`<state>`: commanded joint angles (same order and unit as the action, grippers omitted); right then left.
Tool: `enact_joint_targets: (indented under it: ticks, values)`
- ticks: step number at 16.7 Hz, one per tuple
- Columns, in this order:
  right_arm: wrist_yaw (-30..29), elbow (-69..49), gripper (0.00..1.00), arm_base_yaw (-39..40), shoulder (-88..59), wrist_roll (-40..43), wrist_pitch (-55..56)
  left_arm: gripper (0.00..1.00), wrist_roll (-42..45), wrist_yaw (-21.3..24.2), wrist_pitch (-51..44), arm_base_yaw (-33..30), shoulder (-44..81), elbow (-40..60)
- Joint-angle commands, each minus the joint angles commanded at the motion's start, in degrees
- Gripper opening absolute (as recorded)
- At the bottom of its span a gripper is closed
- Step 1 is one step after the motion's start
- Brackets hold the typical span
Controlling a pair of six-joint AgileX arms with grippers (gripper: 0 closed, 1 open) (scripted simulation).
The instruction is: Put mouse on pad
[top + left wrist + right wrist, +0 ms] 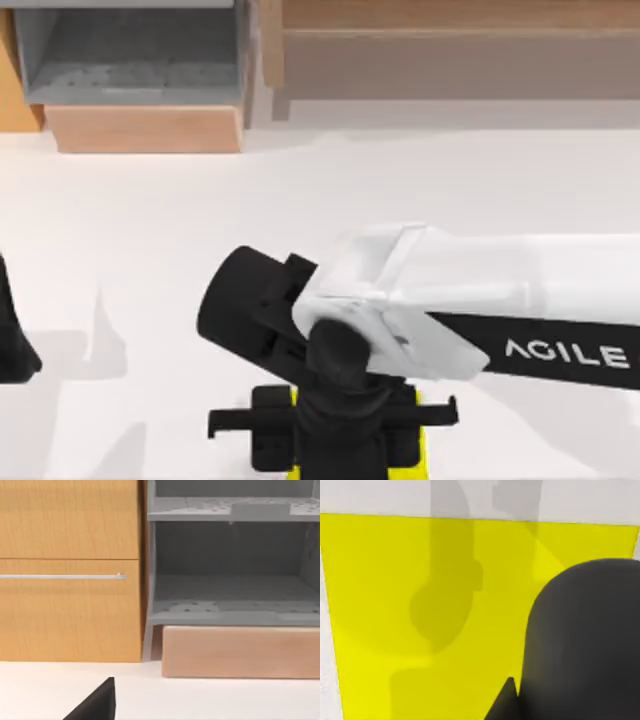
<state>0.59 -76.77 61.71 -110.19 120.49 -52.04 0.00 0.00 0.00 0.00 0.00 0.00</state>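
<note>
Right end effector (335,425) hovers over the yellow pad (395,605), apparently holding the dark mouse (585,640); lower gently, release centred.

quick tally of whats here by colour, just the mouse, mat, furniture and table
yellow: 1, the pad
dark: 1, the mouse
orange wood: 1, the cabinet
grey: 1, the shelf unit
pale wood: 1, the block under the shelf unit
white: 1, the table
total: 6

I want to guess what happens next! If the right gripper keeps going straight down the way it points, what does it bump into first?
Probably the yellow pad. The right gripper points down over it, with a dark rounded thing, likely the mouse, at its tip. How far above is unclear.
</note>
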Motion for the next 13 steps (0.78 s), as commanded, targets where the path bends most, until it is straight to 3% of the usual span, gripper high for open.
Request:
enact_joint_targets:
  ticks: [11,13]
  values:
    - [-1.1,2.5,0.00,-5.0,-2.3,3.7,2.1,1.00,0.0,0.0,0.0,0.0,0.0,0.0]
    - [-1.1,2.5,0.15,-5.0,-2.3,3.7,2.1,1.00,0.0,0.0,0.0,0.0,0.0,0.0]
